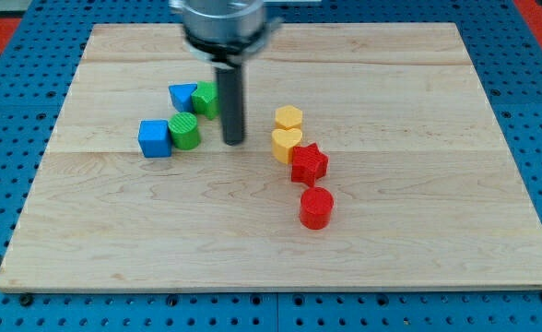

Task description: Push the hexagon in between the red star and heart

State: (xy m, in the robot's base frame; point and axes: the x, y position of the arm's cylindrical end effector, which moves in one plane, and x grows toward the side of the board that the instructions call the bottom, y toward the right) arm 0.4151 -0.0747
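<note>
Bright, even overhead light; soft short shadows under blocks. Wooden board (280, 240) sharp, no glare. Arm housing (223, 23) at view's top slightly motion-blurred.

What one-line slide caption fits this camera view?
My tip rests left of the yellow hexagon, which sits above the yellow heart and red star.

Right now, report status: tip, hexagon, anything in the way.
My tip on the board, left of the yellow hexagon block, apart from it. Yellow heart block touches red star block; no gap between them.
</note>
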